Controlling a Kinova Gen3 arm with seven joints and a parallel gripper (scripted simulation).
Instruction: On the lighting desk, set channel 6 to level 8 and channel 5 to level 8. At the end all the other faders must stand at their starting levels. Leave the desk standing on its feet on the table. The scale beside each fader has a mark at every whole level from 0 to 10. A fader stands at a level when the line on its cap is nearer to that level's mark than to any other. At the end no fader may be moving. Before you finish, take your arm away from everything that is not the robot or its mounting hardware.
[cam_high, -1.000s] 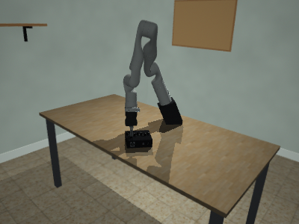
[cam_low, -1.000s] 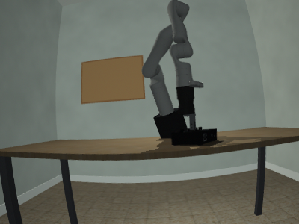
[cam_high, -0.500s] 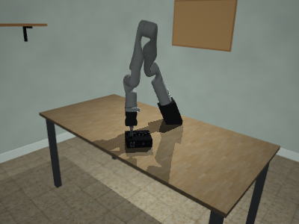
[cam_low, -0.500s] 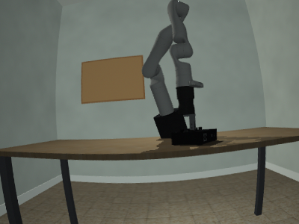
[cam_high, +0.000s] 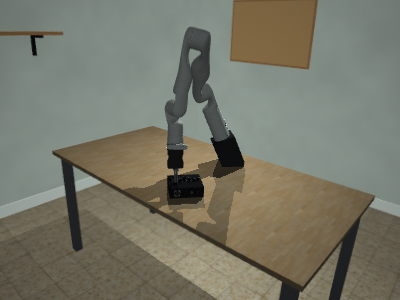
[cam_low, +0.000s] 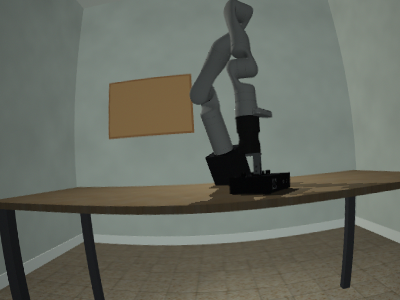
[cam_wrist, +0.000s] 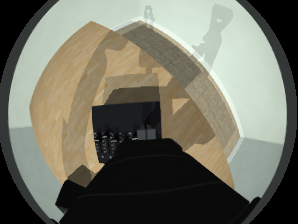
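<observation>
Lighting desk (cam_high: 186, 188), black and boxy, stands on the wooden table (cam_high: 280, 225) at roughly 7 o'clock from the arm's dark base (cam_high: 227, 148). Seen from above, the gripper (cam_high: 175, 173), fingers pressed together on nothing, points down at the desk's left end. Only the wrist view reveals the row of pale fader caps (cam_wrist: 115, 139).

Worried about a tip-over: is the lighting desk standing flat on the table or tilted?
Standing flat, it seems: the lighting desk sits level on the table under the shut gripper. Its feet are not visible.
</observation>
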